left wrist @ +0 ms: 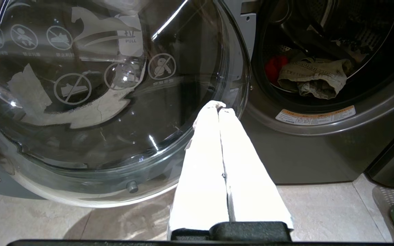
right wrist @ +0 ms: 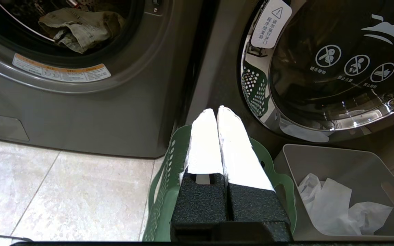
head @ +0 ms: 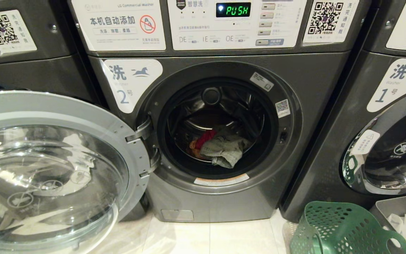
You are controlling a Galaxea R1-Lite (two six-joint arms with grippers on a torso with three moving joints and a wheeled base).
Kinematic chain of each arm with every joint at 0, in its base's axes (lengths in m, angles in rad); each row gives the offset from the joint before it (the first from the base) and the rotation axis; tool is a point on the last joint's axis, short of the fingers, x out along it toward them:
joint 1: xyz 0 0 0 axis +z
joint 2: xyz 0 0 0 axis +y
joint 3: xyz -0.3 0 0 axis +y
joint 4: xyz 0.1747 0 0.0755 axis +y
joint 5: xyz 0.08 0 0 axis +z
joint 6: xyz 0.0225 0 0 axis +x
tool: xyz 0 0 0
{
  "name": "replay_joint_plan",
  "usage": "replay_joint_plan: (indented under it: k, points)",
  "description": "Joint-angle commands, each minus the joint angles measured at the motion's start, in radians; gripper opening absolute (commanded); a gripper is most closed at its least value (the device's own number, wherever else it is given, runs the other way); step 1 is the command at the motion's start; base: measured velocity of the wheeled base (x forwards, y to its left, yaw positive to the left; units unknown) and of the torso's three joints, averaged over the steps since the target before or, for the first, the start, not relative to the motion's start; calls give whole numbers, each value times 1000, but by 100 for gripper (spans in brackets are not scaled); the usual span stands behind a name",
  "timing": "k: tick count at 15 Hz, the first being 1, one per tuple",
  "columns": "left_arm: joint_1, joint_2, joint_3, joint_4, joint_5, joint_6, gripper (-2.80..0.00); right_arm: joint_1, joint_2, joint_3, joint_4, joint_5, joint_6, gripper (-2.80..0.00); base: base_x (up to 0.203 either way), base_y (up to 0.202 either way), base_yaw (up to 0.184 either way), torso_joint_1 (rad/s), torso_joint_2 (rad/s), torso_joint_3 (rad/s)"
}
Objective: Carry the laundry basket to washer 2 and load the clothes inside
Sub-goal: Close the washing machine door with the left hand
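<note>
Washer 2 [head: 220, 134] stands with its door [head: 53, 169] swung wide to the left; the clothes [head: 220, 148] lie inside the drum, a grey-green garment on top, red and a bit of orange showing beside it. The laundry basket [head: 340, 229] sits on the floor [head: 203, 236] at lower right, before washer 1 [head: 382, 141] and just beside a grey bin [head: 400, 211] holding white material. Left claw [left wrist: 219, 108], fingers pressed together and empty, points near the open door's rim; right claw [right wrist: 217, 114], likewise together and empty, hangs over the basket.

Glossy glass door [head: 48, 169]; perforated plastic basket [head: 337, 229].
</note>
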Motion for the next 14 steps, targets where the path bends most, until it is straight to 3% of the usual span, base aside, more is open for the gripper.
replay_joint_plan:
  k: [1, 11, 14]
  points:
    - [0, 0, 40, -1, 0, -1, -280, 0, 2, 0, -1, 0, -2, -280, 0, 0, 0, -2, 2, 46]
    - [1, 0, 40, -2, 2, -3, -280, 0, 2, 0, -1, 0, -2, -280, 0, 0, 0, 0, 0, 4]
    - [1, 0, 40, -2, 2, -3, -280, 0, 2, 0, -1, 9, 1, -280, -142, 0, 1, 6, 1, 3]
